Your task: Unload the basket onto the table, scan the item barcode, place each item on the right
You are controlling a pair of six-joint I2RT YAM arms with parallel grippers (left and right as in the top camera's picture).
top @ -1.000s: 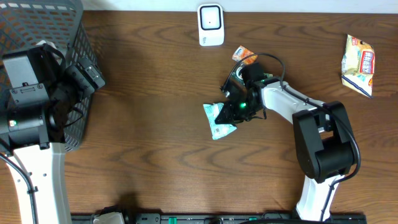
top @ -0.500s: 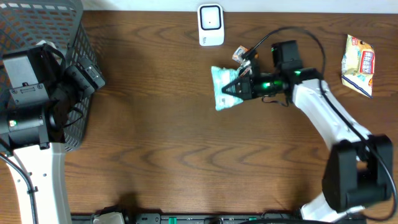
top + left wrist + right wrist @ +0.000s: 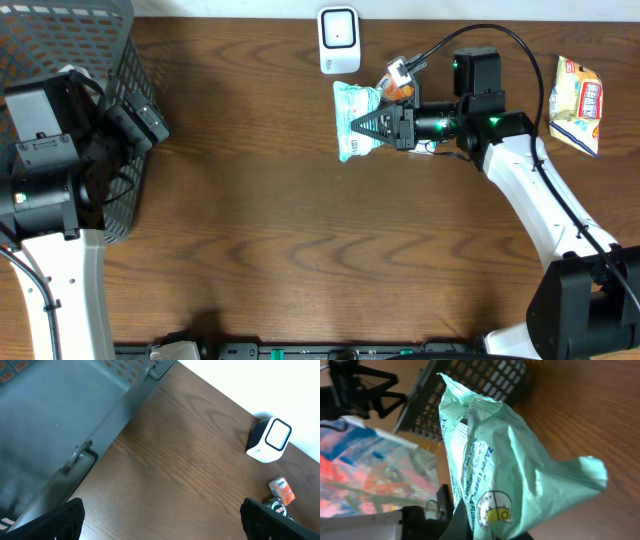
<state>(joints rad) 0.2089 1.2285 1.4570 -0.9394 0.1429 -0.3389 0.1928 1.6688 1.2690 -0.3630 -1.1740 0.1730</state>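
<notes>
Right end effector (image 3: 380,125) pinches pouch (image 3: 350,108) near scanner (image 3: 339,40); left end effector (image 3: 160,510) gapes. Crumpled film may hide barcode, spoiling read.

- The green packet (image 3: 515,475) is filling the right wrist view and hiding the fingertips of the right gripper (image 3: 378,125). Its print is soft but partly readable.
- The lower edge of the left wrist view is cutting off both fingers (image 3: 52,521) of the left gripper (image 3: 161,525).
- The basket (image 3: 130,60) is running off the overhead frame, and the left arm (image 3: 45,150) is covering part of it.
- The orange packet (image 3: 398,88) is lying partly hidden behind the right gripper, and its label is showing too small to read.
</notes>
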